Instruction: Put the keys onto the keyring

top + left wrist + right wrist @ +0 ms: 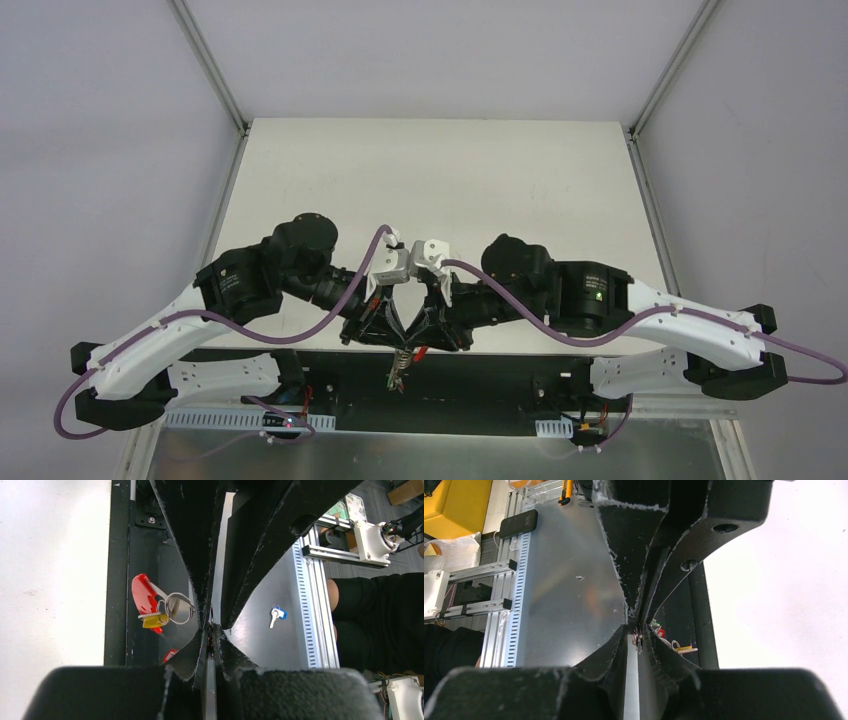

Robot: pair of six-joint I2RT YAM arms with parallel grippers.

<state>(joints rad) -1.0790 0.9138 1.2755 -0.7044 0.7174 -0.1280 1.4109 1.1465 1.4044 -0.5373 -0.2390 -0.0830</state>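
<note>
Black fingers fill the left wrist view: the left gripper (pixel 210 630) has its jaws pressed together, and what lies between them cannot be made out. The right gripper (pixel 638 634) is closed as well, and one silvery bit (pixel 638 641) sits in the pinch; whether it is a key or a loop cannot be told.

Just left of the left fingers, at mid-frame, hangs the one red keyring (pixel 141 594), with several round metal rings (pixel 179 608) and one yellow tag (pixel 152 621) against it. To the right, well apart, a single key with a blue tag (pixel 275 614) lies on the metal plate (pixel 280 650).

From above, both grippers meet at lower centre, with a small cluster of keys (pixel 400 366) dangling beneath them; their number is unclear.
</note>
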